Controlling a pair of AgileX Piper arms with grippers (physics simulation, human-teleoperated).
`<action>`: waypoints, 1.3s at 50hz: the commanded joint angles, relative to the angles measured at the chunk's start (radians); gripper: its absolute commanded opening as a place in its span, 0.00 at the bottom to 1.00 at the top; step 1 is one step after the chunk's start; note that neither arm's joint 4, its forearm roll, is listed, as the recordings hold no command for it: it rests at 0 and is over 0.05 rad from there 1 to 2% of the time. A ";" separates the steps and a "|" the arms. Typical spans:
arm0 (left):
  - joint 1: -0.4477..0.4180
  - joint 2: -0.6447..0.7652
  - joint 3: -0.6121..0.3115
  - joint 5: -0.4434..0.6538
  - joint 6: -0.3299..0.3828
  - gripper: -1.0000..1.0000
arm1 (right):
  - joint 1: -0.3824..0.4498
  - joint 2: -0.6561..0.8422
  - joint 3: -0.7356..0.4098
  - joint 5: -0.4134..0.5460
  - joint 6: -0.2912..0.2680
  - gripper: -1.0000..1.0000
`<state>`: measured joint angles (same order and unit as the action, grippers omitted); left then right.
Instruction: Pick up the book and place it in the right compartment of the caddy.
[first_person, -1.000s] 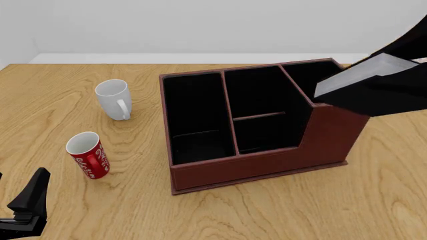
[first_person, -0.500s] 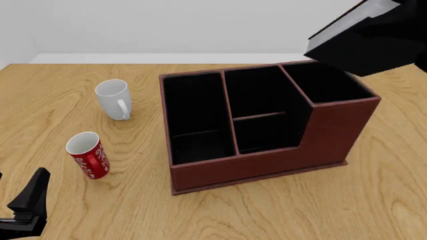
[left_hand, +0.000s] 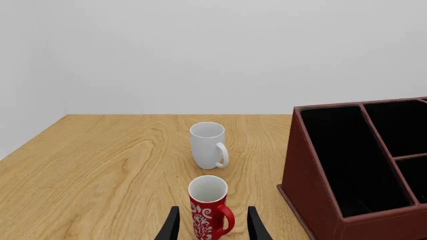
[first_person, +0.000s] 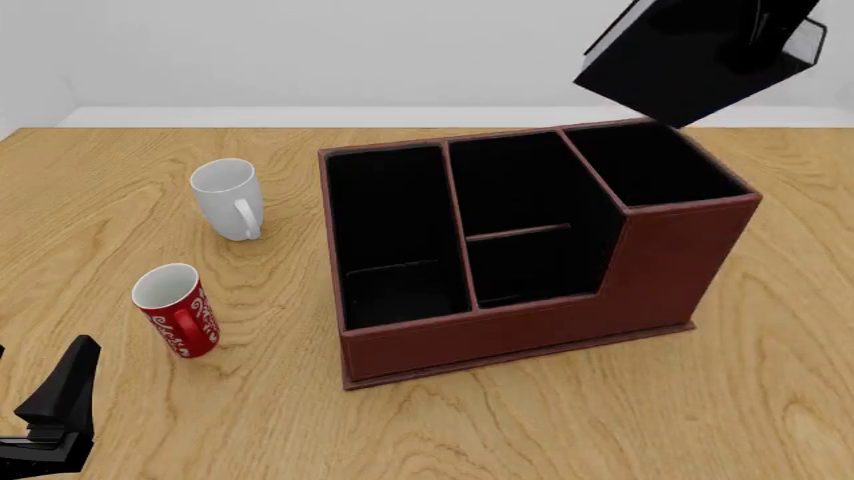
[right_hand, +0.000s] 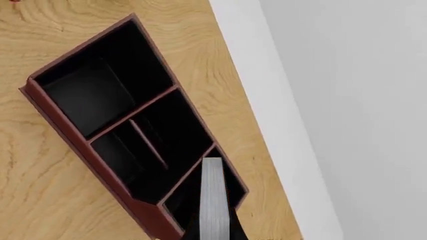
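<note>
The black book (first_person: 674, 60) hangs tilted in the air above the back of the caddy (first_person: 534, 320), over its tall right compartment (first_person: 654, 165). My right gripper (first_person: 763, 30) is shut on the book at the top right edge. In the right wrist view the book's white page edge (right_hand: 212, 200) points down at the caddy (right_hand: 60, 117) and covers part of the right compartment (right_hand: 180, 202). My left gripper (first_person: 60, 400) is open and empty, low at the near left, and shows in the left wrist view (left_hand: 213, 227).
A red mug (first_person: 176, 310) stands left of the caddy, ahead of my left gripper but apart from it. A white mug (first_person: 230, 198) stands farther back. Both show in the left wrist view, red (left_hand: 208, 202) and white (left_hand: 208, 145).
My right gripper has lifted the book up and to the left, from beside the caddy's tall end to above the right compartment. The left arm has not moved.
</note>
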<state>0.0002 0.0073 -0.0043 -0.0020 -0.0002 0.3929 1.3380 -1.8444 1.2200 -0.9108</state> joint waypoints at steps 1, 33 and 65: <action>0.000 0.000 0.000 0.000 0.000 1.00 | -0.050 0.076 -0.060 0.000 0.022 0.00; 0.000 0.000 0.000 0.000 0.000 1.00 | -0.117 0.205 -0.137 -0.001 0.067 0.00; 0.000 0.000 0.000 0.000 0.000 1.00 | -0.153 0.247 -0.044 -0.070 0.125 0.00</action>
<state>0.0001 0.0072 -0.0043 -0.0020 -0.0001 0.2407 1.5958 -1.9310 1.1836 -0.8241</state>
